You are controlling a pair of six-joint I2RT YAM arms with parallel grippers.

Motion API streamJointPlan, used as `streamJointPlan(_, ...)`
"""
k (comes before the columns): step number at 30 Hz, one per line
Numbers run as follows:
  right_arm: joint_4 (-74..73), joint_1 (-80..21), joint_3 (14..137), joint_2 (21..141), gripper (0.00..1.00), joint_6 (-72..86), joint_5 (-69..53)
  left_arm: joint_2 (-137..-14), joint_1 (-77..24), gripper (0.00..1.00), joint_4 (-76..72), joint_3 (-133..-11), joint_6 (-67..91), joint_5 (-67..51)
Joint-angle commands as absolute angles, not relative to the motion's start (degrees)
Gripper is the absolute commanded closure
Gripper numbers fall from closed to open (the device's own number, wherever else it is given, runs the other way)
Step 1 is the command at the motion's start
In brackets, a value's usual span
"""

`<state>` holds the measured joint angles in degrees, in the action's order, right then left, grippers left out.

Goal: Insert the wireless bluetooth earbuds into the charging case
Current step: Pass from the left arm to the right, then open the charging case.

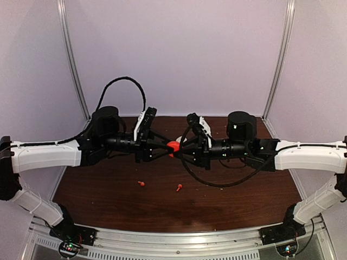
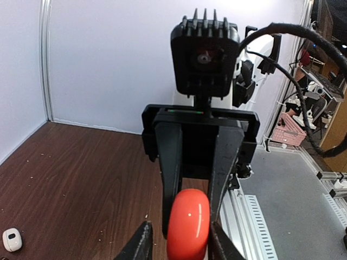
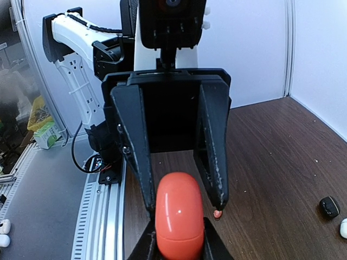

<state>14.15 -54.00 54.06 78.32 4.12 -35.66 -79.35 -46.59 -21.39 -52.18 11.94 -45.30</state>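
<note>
A closed red charging case (image 1: 172, 147) hangs in mid-air above the table's middle, where the two arms meet tip to tip. My right gripper (image 3: 178, 246) is shut on it, both fingers pressed to the case's sides (image 3: 179, 214). My left gripper (image 2: 180, 246) faces it with its jaws spread. One finger (image 2: 138, 244) stands clear of the case (image 2: 188, 222), and the other is close beside it. Two red earbuds (image 1: 141, 183) (image 1: 179, 187) lie on the wood below. One of them shows in the right wrist view as a red earbud (image 3: 217, 213).
A white case (image 2: 12, 239) lies on the table near its middle, behind the red one. A black case (image 3: 329, 207) lies close to it. The metal rail (image 1: 173, 238) runs along the near edge, and white walls enclose the table.
</note>
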Motion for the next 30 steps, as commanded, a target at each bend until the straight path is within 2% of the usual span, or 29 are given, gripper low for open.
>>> streamJointPlan(1, 13.71, -54.32, 54.93, 77.52, 0.91, 1.82, -35.62, -77.50, -46.67, 0.60, -22.48, -52.84, 11.88, -39.79)
streamJointPlan(9, 12.34, -54.32, 54.80, 77.17, 0.96, 0.78, -36.10, -79.24, -46.67, 0.60, -19.06, -55.29, 11.90, -35.86)
streamJointPlan(30, 11.82, -54.32, 52.57, 76.03, 1.00, -2.81, -36.55, -81.55, -44.34, 0.59, -20.93, -56.03, 16.12, -40.11)
